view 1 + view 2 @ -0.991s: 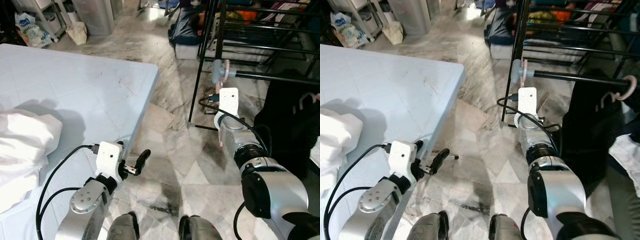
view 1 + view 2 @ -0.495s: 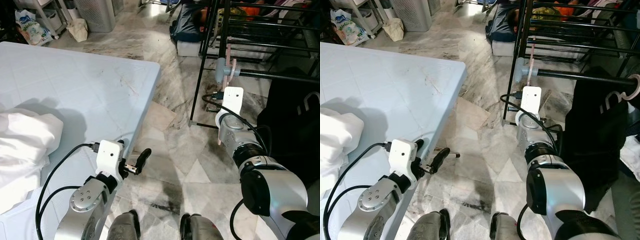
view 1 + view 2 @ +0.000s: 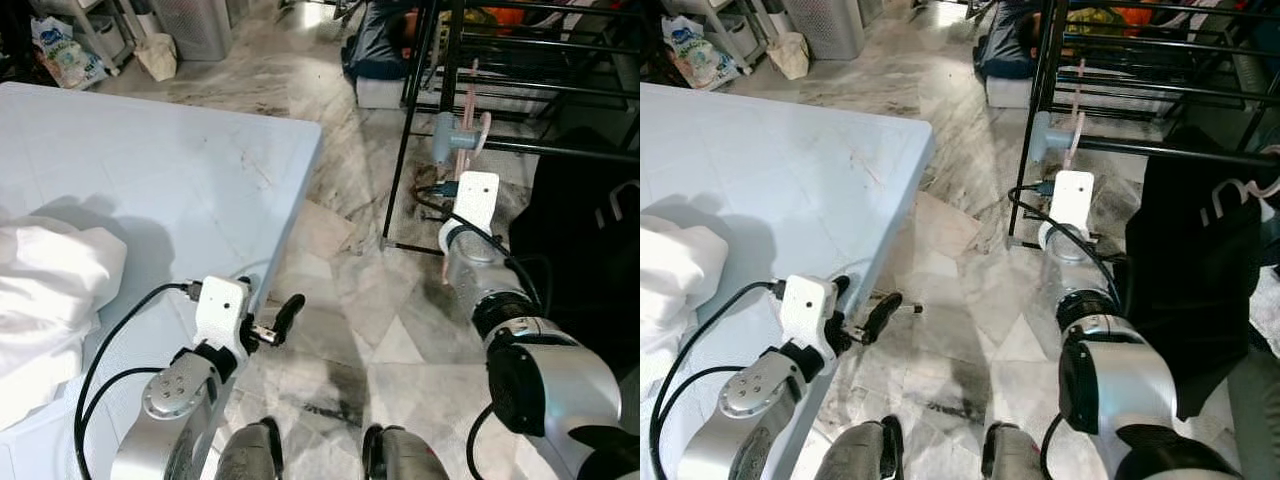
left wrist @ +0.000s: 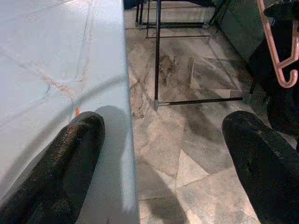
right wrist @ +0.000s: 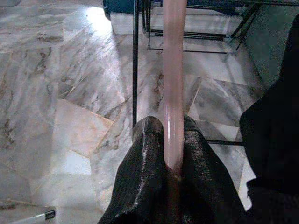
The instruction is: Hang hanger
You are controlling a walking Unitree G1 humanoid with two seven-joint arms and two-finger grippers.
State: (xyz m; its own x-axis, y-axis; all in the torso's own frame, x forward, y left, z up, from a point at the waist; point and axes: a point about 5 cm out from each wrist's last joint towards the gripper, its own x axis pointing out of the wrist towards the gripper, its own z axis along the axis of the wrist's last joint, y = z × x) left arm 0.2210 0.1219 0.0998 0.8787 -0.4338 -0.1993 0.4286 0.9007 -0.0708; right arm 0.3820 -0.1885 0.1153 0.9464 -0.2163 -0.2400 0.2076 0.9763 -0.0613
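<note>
My right gripper (image 5: 165, 129) is shut on a thin pink hanger (image 5: 174, 70), whose bar runs straight out between the two black fingers. In the head views the pink hanger (image 3: 470, 110) stands nearly upright beside the grey end (image 3: 446, 134) of a black rack rail (image 3: 560, 152), with my right arm reaching up under it. Its curved hook (image 4: 285, 77) is in the left wrist view. My left gripper (image 3: 268, 318) hangs open and empty low beside the table's edge.
A light blue table with a white cloth on it stands on my left. A black garment (image 3: 590, 260) hangs on the rack at the right. Marble floor (image 3: 350, 260) lies between the table and the rack. More rack bars (image 3: 520, 50) and clutter stand behind.
The pink hanger now reaches higher beside the rail's grey end, turned by my right arm. The head view has shifted a little. My left arm has stayed in place.
</note>
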